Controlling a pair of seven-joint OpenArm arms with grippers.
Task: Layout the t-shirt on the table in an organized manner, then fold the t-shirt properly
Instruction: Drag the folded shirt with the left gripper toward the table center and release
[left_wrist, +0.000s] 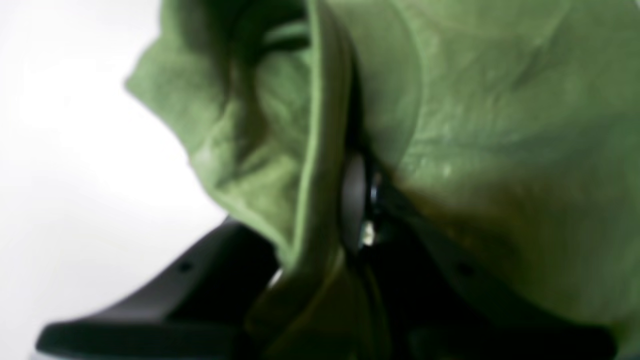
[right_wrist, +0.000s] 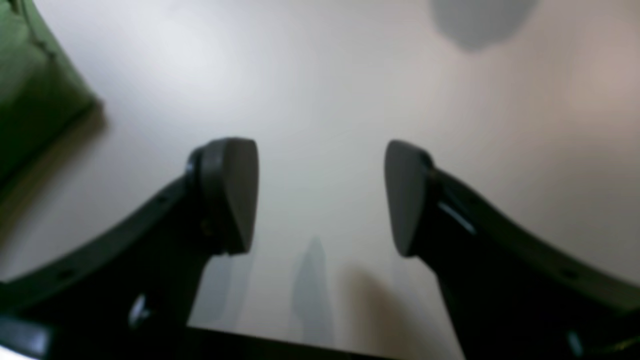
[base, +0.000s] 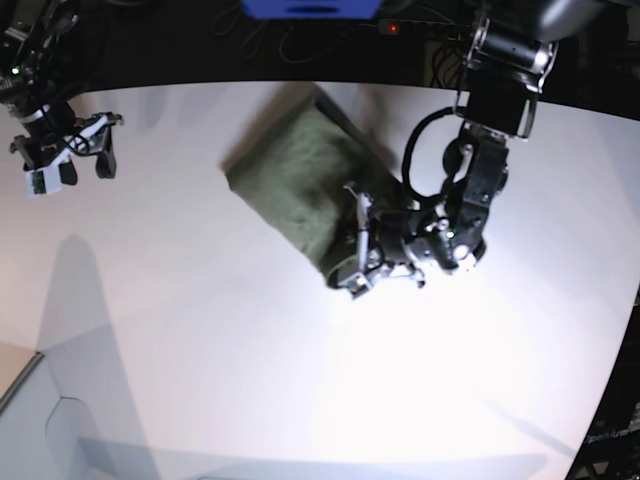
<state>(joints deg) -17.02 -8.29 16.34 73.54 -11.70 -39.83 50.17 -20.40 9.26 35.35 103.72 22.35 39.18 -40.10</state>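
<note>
One arm alone is engaged with the cloth: the left gripper (base: 352, 262) has its jaws drawn in narrow on a fold of the t-shirt (base: 300, 185), and the left wrist view shows a hemmed edge of green fabric (left_wrist: 320, 150) running down between the dark fingers, with more cloth bunched on either side. The shirt lies as a compact, roughly rectangular bundle on the white table (base: 200, 360), a little behind the middle and slanted, its near corner under that gripper. The right gripper (base: 65, 160) hangs well apart at the far left of the base view, its pads (right_wrist: 235, 195) standing wide with nothing between them and only a sliver of green at the corner of its camera. The chief risk is that the pinch has taken several layers at once; the blur leaves the number of layers unclear, and a pull on a thick pinch would likely drag the whole bundle across the smooth surface rather than open it. With no second hold on the opposite side, the cloth has nothing to anchor it, so it may slide, twist or fold further onto itself. A shallow bite near the hem could also slip free under tension, dropping the corner in a fresh crumple.
</note>
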